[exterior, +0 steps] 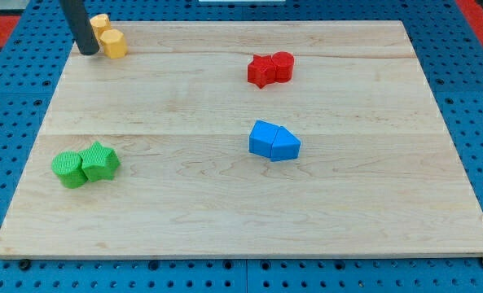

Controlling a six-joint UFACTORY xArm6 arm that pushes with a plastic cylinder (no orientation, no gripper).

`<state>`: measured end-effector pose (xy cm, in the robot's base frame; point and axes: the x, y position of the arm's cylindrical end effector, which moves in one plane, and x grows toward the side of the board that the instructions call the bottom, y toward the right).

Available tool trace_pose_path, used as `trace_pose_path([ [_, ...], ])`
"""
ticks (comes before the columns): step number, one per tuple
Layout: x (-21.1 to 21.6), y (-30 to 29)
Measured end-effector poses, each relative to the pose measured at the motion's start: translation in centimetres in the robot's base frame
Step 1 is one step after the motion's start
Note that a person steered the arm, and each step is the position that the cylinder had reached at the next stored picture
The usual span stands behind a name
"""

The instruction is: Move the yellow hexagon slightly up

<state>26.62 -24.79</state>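
The yellow hexagon (113,43) sits at the view's top left of the wooden board (241,203). A second yellow block (100,24) touches it just above and to its left. My tip (88,51) is on the board right beside the hexagon's left side, very close to it or touching it.
Two red blocks (270,68) sit together at the top centre-right. A blue block (264,138) and a blue triangle (286,146) touch near the middle. Two green blocks (85,164) touch at the left. The board's top edge is close behind the yellow blocks.
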Motion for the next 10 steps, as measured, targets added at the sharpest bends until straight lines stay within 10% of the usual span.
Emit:
trace_pose_path([
  [6,3.5,3.9],
  [10,-2.7,4.7],
])
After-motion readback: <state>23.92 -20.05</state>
